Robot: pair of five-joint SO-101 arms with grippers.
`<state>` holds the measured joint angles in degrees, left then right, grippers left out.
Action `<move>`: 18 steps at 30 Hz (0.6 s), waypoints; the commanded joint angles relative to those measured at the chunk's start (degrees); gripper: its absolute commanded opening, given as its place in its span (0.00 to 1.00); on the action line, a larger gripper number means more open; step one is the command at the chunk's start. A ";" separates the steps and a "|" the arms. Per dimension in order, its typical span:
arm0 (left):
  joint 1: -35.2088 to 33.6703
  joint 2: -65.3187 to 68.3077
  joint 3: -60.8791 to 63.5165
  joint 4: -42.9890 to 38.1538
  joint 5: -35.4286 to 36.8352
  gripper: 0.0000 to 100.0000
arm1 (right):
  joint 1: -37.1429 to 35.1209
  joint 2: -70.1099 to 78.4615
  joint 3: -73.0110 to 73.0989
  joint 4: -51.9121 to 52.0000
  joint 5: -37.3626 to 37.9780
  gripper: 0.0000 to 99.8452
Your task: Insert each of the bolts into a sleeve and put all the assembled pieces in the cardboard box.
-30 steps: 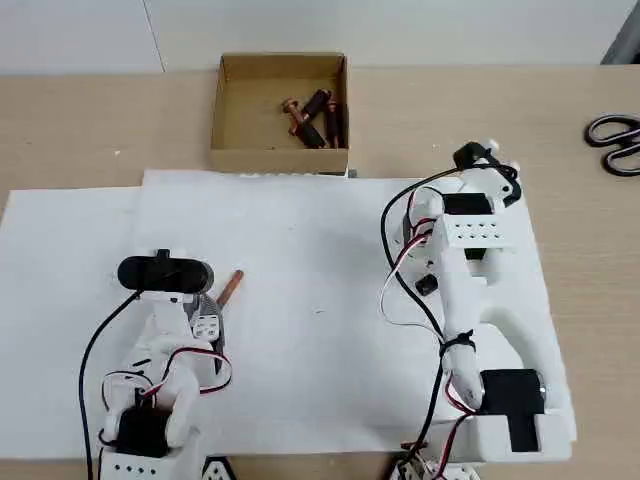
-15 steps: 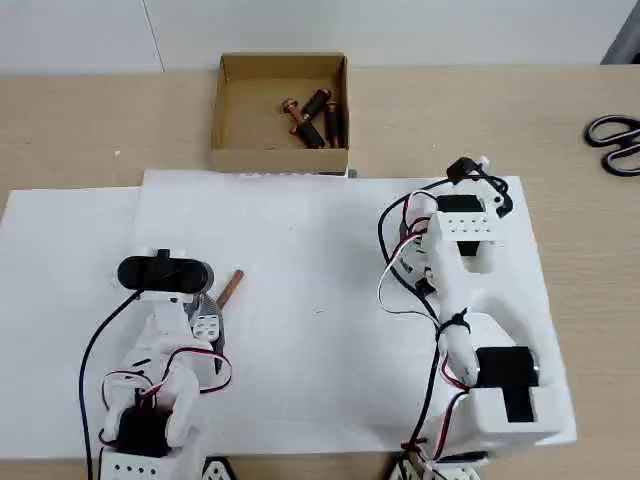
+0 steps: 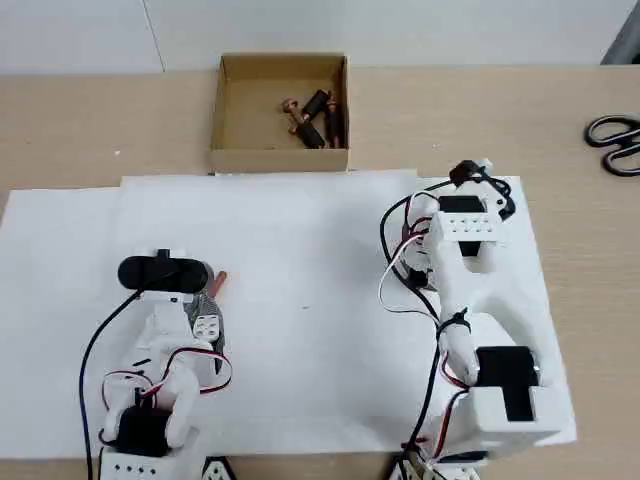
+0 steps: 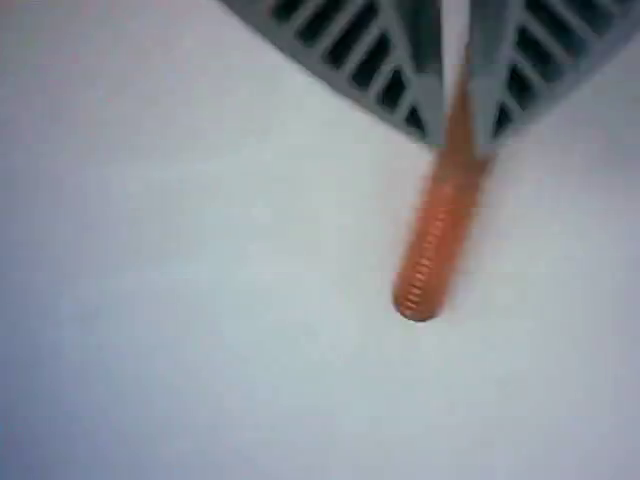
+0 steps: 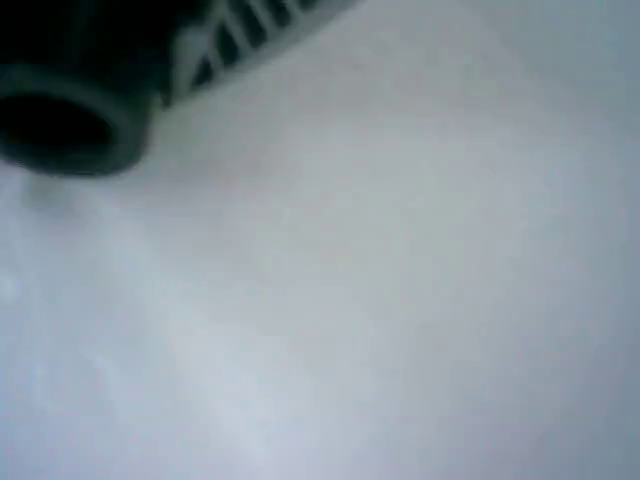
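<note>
Item 1: left claw [image 4: 455,140], clamped on a copper bolt [image 4: 430,250], whose threaded shank juts out past the tips, just above the white sheet [image 3: 320,300].
Item 2: right claw [image 5: 215,50], grip cannot be told; a black sleeve [image 5: 75,115] sits right against it, open end showing.
Item 3: cardboard box [image 3: 215,110], well ahead of both claws, holding assembled pieces [image 3: 315,118].
Item 4: scissors [image 3: 615,140], far out to the right claw's right.
</note>
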<state>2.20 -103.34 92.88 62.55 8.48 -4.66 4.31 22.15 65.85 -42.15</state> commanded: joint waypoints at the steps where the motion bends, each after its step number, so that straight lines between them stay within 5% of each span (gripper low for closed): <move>1: 0.09 -0.35 -0.22 0.09 -0.26 0.01 | 0.13 -0.57 -0.53 1.89 0.00 0.00; 18: -0.18 -0.35 -0.22 0.18 -0.18 0.01 | 0.13 -24.84 -1.85 7.60 0.35 0.00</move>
<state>2.20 -103.34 92.88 62.55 8.48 -4.84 -13.98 22.24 73.14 -42.15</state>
